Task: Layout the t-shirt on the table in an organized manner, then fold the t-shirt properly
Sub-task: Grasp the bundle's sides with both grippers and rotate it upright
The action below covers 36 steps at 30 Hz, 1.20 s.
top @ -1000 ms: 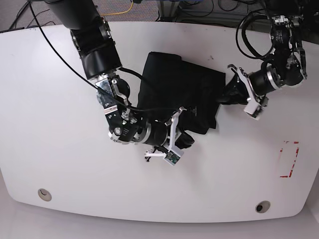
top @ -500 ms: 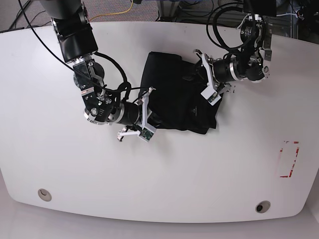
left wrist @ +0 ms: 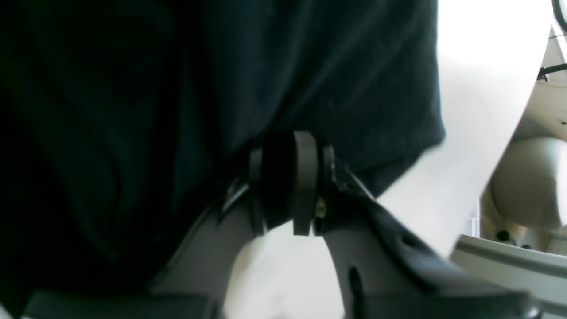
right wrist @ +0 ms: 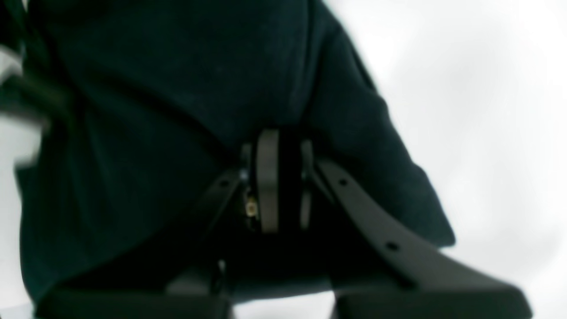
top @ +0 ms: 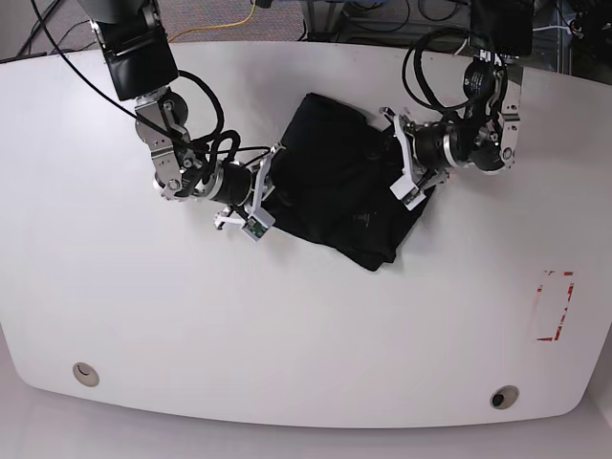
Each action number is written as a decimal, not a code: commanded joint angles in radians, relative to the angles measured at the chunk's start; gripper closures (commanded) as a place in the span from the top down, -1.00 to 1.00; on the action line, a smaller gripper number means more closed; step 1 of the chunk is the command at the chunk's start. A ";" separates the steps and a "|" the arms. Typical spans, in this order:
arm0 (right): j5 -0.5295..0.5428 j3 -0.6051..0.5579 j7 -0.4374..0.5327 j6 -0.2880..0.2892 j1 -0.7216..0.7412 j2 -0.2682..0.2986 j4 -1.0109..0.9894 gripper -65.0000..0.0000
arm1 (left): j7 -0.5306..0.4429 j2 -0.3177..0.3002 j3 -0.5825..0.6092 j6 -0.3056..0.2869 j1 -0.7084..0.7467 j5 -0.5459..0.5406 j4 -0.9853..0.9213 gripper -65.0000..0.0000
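the t-shirt (top: pixel 344 186) lies folded up mid-worktop (top: pixel 287 344), so this looks like the straightening step. the left gripper (left wrist: pixel 288 186) and right gripper (right wrist: pixel 274 177) each have shut fingers pressing on it. next, it probably needs squaring up.

matt black cloth t-shirt (top: pixel 339 191); glossy smooth white table (top: pixel 287 335).

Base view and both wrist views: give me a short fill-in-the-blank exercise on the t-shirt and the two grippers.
1. The t-shirt is solid ____ in colour.
2. The left gripper is shut and pressing on the ____.
3. In the base view, the right gripper presses on the shirt's ____ side.
4. The red tape outline on the table lies near its ____ edge.

Missing words: black; t-shirt; left; right
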 commanded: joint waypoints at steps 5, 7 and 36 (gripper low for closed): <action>-0.006 0.003 -0.013 0.002 -0.084 0.024 0.106 -0.84 | 0.016 -0.047 -0.006 0.014 -0.073 0.043 -0.054 -0.76; -0.004 0.004 -0.041 0.002 -0.128 0.027 0.162 -0.84 | 0.015 -0.047 -0.004 0.014 -0.105 0.045 -0.075 -0.76; 0.000 0.115 -0.392 -0.035 -0.110 -0.064 0.567 -0.84 | 0.019 -0.015 -0.050 0.014 0.001 0.042 0.273 -0.77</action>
